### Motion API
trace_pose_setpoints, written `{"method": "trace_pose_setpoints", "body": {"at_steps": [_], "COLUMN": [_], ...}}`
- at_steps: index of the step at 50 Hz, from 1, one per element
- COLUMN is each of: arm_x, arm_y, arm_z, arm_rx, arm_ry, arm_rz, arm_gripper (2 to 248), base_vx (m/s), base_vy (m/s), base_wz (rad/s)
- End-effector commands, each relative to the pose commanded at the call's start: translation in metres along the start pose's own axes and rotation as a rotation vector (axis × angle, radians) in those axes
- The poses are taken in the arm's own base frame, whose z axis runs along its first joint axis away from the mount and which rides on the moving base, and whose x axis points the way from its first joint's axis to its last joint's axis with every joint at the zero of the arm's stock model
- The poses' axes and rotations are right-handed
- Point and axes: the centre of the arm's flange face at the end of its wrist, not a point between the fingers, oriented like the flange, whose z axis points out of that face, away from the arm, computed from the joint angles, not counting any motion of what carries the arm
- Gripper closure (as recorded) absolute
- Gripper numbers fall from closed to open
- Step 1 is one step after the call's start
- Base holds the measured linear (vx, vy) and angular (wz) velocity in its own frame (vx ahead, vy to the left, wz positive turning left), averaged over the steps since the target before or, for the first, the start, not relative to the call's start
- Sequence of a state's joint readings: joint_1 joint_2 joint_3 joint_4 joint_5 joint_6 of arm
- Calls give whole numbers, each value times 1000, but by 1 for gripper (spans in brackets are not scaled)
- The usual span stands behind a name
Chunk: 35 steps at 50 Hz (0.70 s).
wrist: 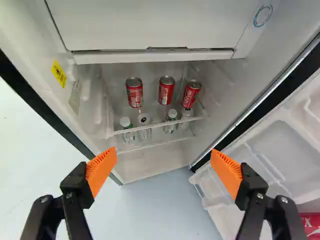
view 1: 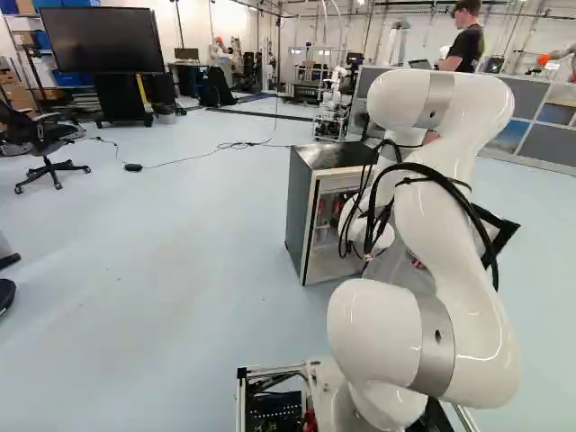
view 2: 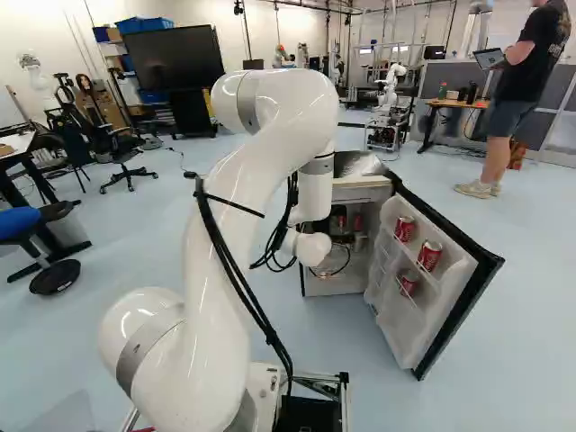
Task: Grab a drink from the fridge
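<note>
You have the gripper (wrist: 163, 162) with its orange-padded fingers spread wide apart, and ahead of it the open fridge (wrist: 142, 167) shows you three red cans (wrist: 165, 90) on the upper shelf (wrist: 162, 123), with white-capped bottles (wrist: 127, 134) on the level below. Above the cans you can see a white compartment front (wrist: 150, 25), and beside one finger the open door (wrist: 295, 150), where part of another red can (wrist: 311, 226) shows.
</note>
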<state>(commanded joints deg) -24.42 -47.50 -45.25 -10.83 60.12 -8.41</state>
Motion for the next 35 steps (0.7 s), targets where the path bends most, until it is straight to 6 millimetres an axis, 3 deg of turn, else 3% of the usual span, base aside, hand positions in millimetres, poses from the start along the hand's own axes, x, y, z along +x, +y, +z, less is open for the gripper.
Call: {"method": "trace_pose_setpoints", "body": {"at_steps": [35], "arm_x": [-26], "arm_y": [-2], "arm_z": [56], "arm_rx": [-44], "arm_ry": [-17], "arm_rz": [27], "arm_gripper": [3], "base_vx": [0], "base_vy": [0], "base_wz": [0]}}
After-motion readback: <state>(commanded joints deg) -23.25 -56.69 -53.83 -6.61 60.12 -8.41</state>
